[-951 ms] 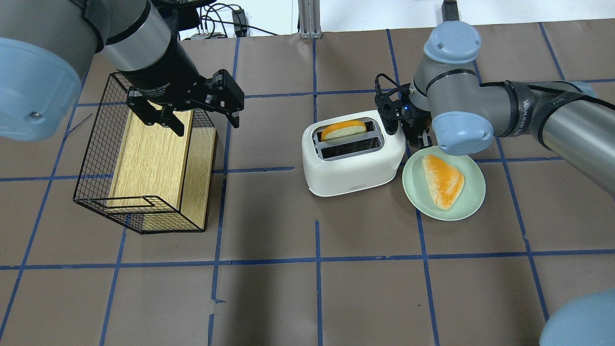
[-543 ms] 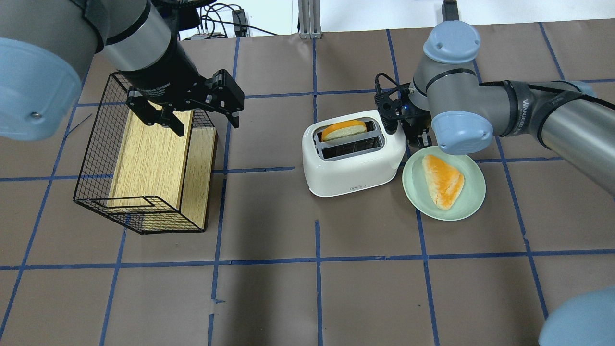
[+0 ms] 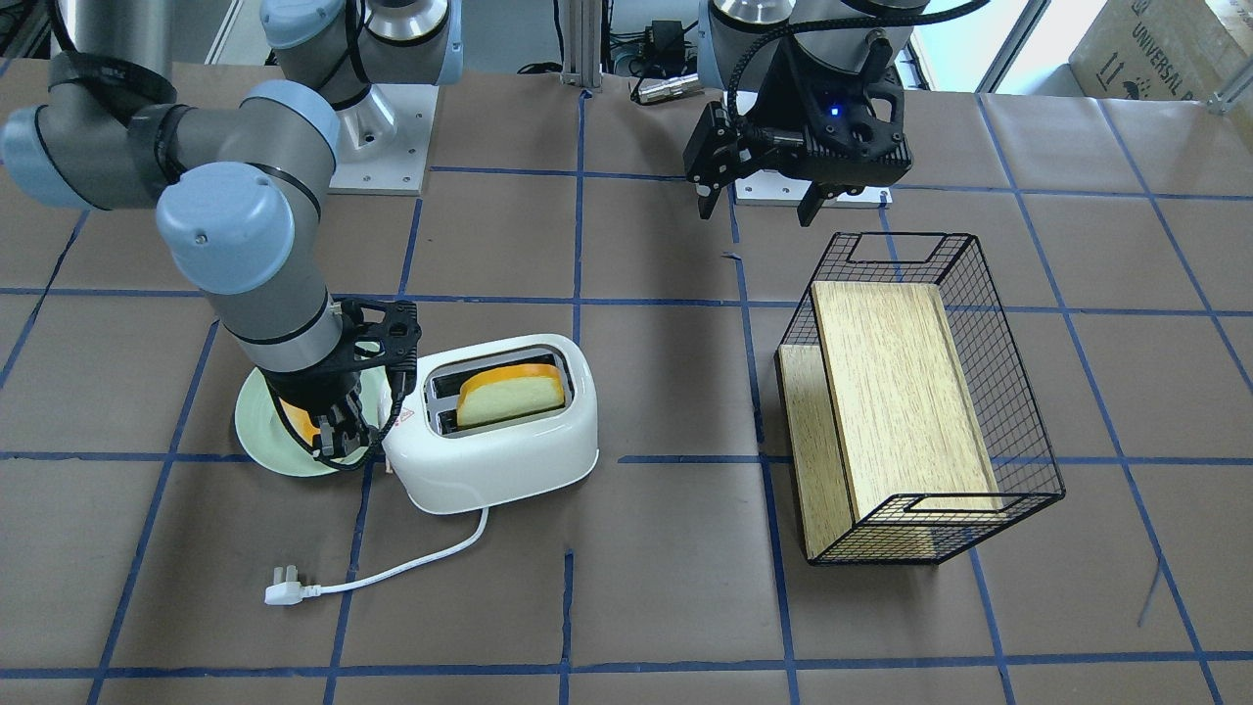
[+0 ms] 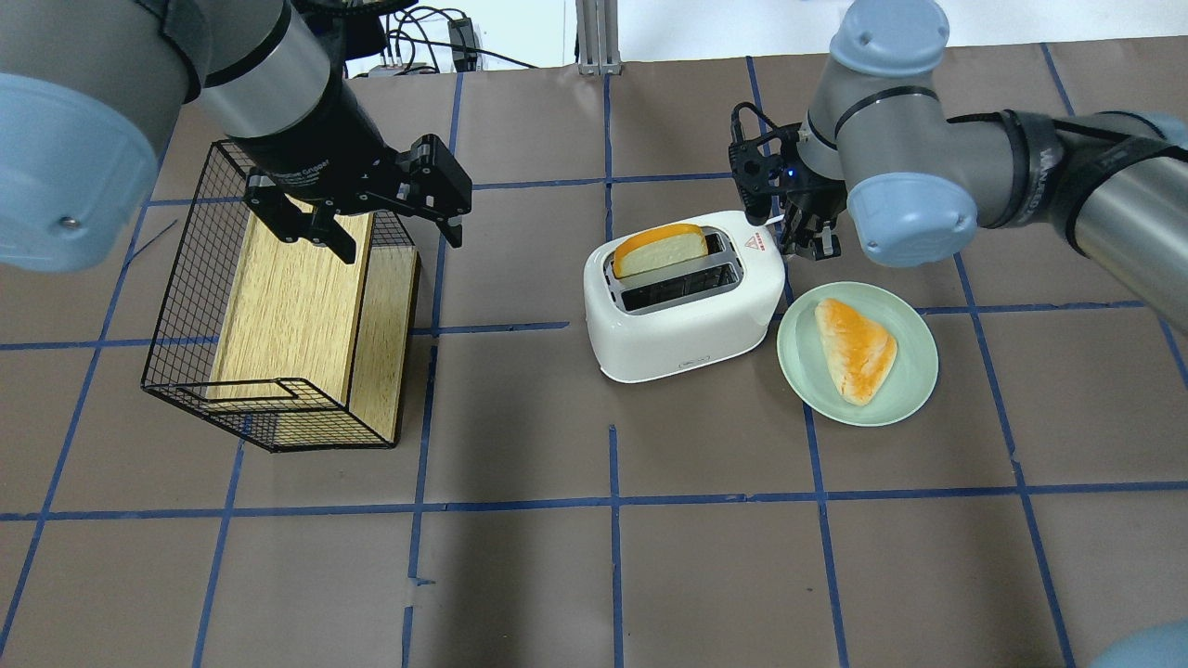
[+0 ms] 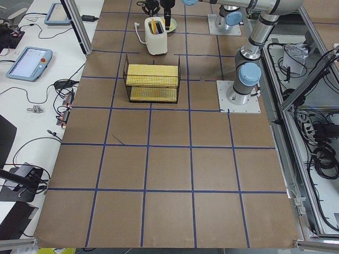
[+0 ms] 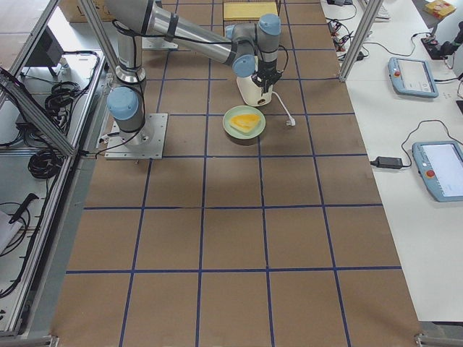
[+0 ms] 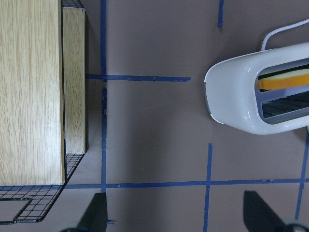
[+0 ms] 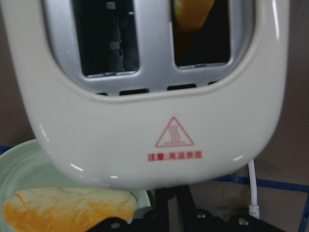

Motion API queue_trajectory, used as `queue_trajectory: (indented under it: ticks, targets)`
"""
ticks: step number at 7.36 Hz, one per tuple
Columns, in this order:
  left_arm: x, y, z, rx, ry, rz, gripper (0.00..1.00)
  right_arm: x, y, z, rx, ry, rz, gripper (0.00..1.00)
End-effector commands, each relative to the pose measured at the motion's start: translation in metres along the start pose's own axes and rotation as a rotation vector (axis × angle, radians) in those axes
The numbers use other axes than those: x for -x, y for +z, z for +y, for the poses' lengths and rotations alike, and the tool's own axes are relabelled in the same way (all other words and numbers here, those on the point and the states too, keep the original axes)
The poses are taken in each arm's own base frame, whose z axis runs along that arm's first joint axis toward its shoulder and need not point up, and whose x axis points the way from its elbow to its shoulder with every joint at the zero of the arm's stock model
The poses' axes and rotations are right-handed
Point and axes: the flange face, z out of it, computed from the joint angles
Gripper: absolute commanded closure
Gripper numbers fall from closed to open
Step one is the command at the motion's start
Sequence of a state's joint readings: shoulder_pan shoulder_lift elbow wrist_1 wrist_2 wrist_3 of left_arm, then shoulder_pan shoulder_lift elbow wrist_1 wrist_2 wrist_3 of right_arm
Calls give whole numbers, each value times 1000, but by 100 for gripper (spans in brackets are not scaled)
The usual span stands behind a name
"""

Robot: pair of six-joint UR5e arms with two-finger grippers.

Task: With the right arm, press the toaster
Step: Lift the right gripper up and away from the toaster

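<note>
The white two-slot toaster [image 4: 682, 311] stands mid-table with an orange-crusted bread slice [image 4: 659, 252] standing high in its far slot. Its red warning mark [image 8: 174, 134] shows in the right wrist view. My right gripper [image 4: 809, 243], black with a blue light, hangs shut and empty beside the toaster's right end, fingertips pointing down. In the front view the right gripper [image 3: 338, 439] sits between the toaster [image 3: 499, 450] and the plate. The lever is hidden. My left gripper [image 4: 371, 218] is open and empty above the wire basket, far from the toaster.
A pale green plate [image 4: 914, 390] with a second bread piece [image 4: 856, 348] lies right of the toaster, just under the right arm. A black wire basket [image 4: 186, 306] holding a wooden block [image 4: 288, 306] stands at left. The toaster's white cord and plug [image 3: 284, 593] trail on the far side.
My right gripper has lifted and shifted slightly but is still beside the toaster's right end. The bread slice now stands higher in its slot. The left arm has not moved.
</note>
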State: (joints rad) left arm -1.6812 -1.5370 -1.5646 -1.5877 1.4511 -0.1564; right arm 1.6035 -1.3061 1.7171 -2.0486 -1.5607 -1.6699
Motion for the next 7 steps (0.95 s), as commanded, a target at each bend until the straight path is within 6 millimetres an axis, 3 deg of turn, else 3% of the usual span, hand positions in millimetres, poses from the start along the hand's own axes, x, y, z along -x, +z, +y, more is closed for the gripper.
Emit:
queue_trajectory:
  ticks: [1,2,4,7]
  targets:
    - [0,0,0,0,0,0,0,-5,-70,-3,-16,79,26,79]
    - [0,0,0,0,0,0,0,2,-100,-4,-26,91,-15,79]
    - [0,-1,0,-1,0,0,0,-1,-120,-2,-58,165,-9,79]
    - [0,0,0,0,0,0,0,2,-175,-7,-65,674,33,76]
